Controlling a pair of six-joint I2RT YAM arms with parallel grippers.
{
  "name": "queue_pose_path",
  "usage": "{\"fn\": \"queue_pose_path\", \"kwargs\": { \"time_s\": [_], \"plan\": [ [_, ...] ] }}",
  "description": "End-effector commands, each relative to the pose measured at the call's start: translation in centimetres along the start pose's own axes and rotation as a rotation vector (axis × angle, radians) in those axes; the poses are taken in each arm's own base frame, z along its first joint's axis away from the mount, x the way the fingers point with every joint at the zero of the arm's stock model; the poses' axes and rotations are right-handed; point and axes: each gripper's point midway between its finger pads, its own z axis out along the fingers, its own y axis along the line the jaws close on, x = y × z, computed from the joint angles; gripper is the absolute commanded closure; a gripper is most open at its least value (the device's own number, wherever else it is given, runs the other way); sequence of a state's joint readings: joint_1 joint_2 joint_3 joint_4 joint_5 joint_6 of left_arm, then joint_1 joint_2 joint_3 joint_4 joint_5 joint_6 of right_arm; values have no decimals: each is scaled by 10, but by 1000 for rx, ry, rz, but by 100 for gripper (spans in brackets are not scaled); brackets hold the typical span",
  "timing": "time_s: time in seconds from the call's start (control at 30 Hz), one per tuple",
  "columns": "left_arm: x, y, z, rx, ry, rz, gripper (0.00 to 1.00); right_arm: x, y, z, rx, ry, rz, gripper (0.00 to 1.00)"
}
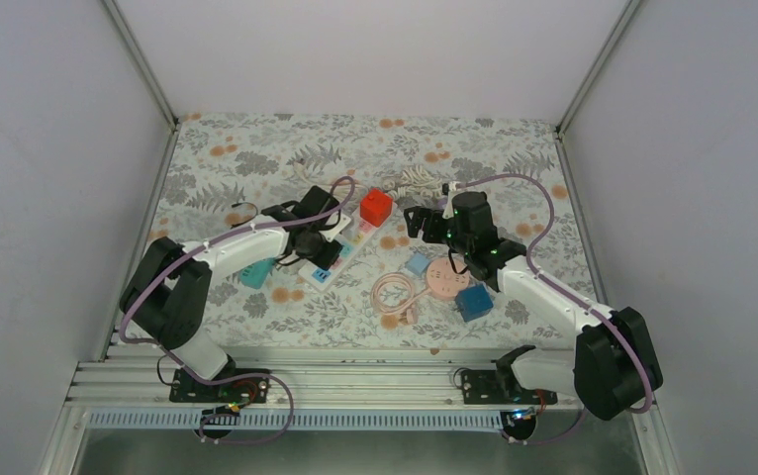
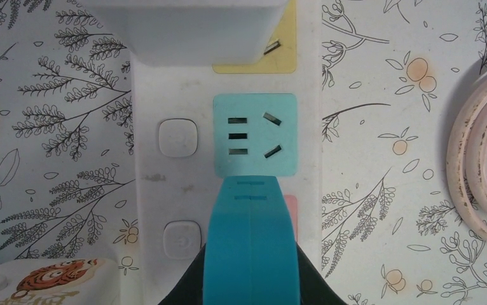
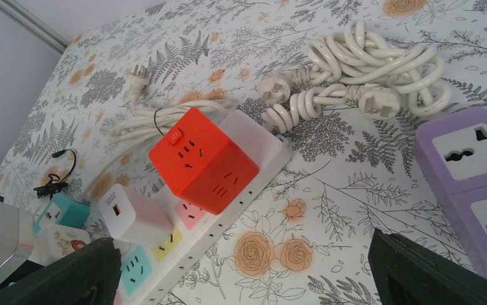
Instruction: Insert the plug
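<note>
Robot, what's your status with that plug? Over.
Left gripper shut on teal plug, poised at pink socket, not inserted. Right gripper open, empty. Teal socket slots unobstructed. White adapter beside it.

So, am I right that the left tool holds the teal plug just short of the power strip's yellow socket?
Not quite: the left tool holds the teal plug just short of the power strip's pink socket, as the left wrist view shows.
</note>
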State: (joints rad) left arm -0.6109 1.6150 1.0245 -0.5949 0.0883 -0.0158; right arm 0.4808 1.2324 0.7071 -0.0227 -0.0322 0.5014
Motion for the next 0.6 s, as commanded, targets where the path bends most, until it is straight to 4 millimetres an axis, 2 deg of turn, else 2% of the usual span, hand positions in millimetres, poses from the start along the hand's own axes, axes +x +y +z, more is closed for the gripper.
{"fn": "queue_pose_path", "kwargs": {
  "time_s": [0.0, 0.57],
  "plan": [
    [22, 13, 16, -69, 89, -15, 98, -5, -4, 2, 12, -14, 3, 0],
    [54, 31, 40, -164, 228, -39, 98, -4, -6, 2, 14, -14, 9, 0]
  ]
}}
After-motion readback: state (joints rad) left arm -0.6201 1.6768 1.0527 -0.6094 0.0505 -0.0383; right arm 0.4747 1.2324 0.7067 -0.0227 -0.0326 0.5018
